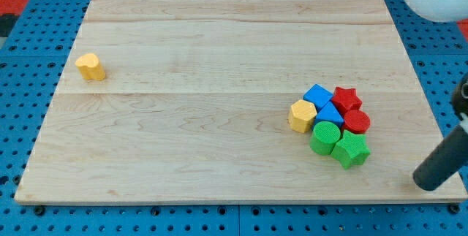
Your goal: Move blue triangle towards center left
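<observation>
Blue triangle (330, 115) sits mid-cluster, bench (219, 61) lower right, wedged between blue cube (317, 95), red star (346, 99), red cylinder (357, 123), green cylinder (325, 136) and yellow hexagon (301, 115). Green star-shaped block (351, 150) at cluster's 5 o'clock. My tip (423, 183) at 4 o'clock, well apart. End effector: bare rod, nothing gripped. Best: swing round to 3 o'clock, push toward 9 o'clock; hexagon blocks path. Apex seems aimed 12 o'clock; long axis unclear.

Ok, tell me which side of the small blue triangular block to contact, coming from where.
I cannot grip, only push. The blue triangle sits wedged mid-cluster, red cylinder against its right side, yellow hexagon on its left. Probably best: bring my tip, now lower right of the cluster, in from the view's right; neighbours would likely move too.
</observation>
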{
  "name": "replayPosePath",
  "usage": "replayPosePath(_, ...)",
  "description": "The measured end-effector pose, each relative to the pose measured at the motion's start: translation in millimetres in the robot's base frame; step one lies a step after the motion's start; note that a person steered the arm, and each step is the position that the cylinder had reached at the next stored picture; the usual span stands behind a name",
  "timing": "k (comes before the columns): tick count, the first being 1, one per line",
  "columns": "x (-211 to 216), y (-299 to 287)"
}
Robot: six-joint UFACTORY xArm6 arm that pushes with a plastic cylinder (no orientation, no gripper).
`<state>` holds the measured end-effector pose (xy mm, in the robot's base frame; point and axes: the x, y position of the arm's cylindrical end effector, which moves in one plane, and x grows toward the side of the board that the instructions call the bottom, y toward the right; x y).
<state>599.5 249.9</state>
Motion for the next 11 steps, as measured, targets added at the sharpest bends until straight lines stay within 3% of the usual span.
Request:
replayPosePath(3,-0.3,18.8)
replayPosePath(5,-81.4,19.0)
replayPosePath(6,-98.2,15.7)
replayPosePath(7,-82.5,13.8)
replayPosePath(10,-91.0,-142.8)
replayPosePath(11,-131.1,-188.8)
